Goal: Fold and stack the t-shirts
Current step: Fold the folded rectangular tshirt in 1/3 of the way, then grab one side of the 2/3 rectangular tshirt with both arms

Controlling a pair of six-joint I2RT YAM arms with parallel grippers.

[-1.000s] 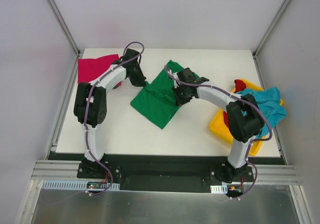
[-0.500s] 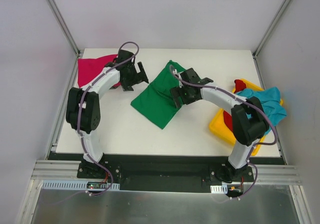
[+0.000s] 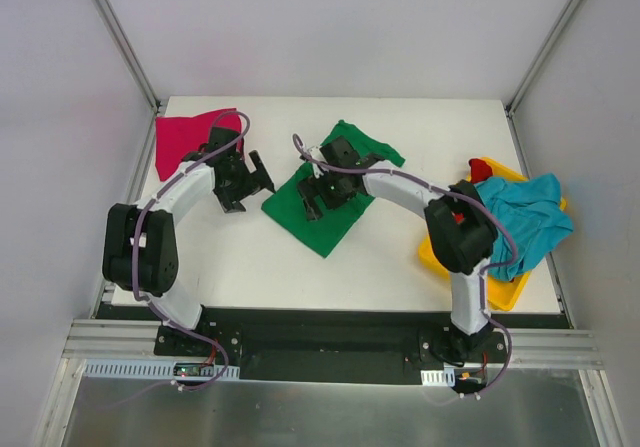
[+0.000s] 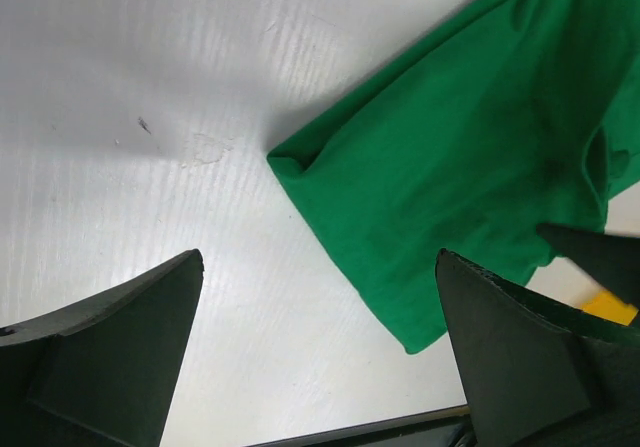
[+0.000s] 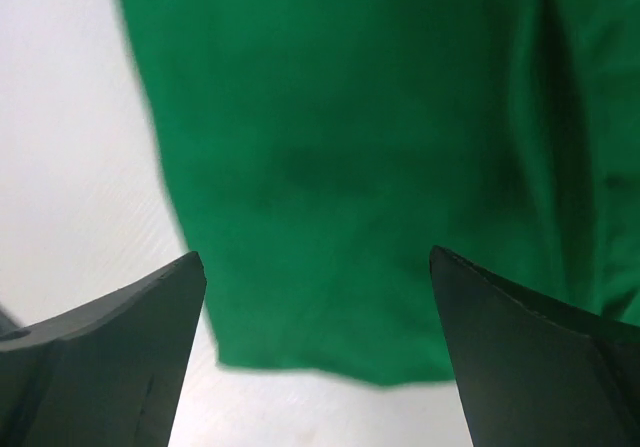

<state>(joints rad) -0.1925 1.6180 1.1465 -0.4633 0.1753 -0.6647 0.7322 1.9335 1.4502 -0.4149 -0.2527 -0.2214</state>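
At the upper left of the top view, the magenta t-shirt [image 3: 185, 137] lies on the white counter [image 3: 250, 262], and the left arm crosses above its right edge. Just right of it the left hand [image 3: 247, 184] hangs over bare counter, jaws spread fully and holding nothing.

In the middle lies the green t-shirt [image 3: 335, 229], a partly folded diamond with one corner pointing at the left hand. The right hand [image 3: 320, 191] hangs over the shirt's left half, likewise wide open and empty. Its wrist view is blurred but shows green cloth across most of the gap between the fingers.

The likely trouble is a bad pinch. If either hand takes only the top layer, the fold could peel open or bunch instead of turning over cleanly. The two hands are also near each other at that left corner, so reaching in together risks a knock. A low left forearm might drag the magenta shirt.

At the right edge sits the yellow bin [image 3: 436, 251], with the teal t-shirt [image 3: 535, 217] draped over its rim and the red t-shirt [image 3: 480, 171] showing behind the right arm's elbow. That elbow stands over the bin, crowding any reach into it.
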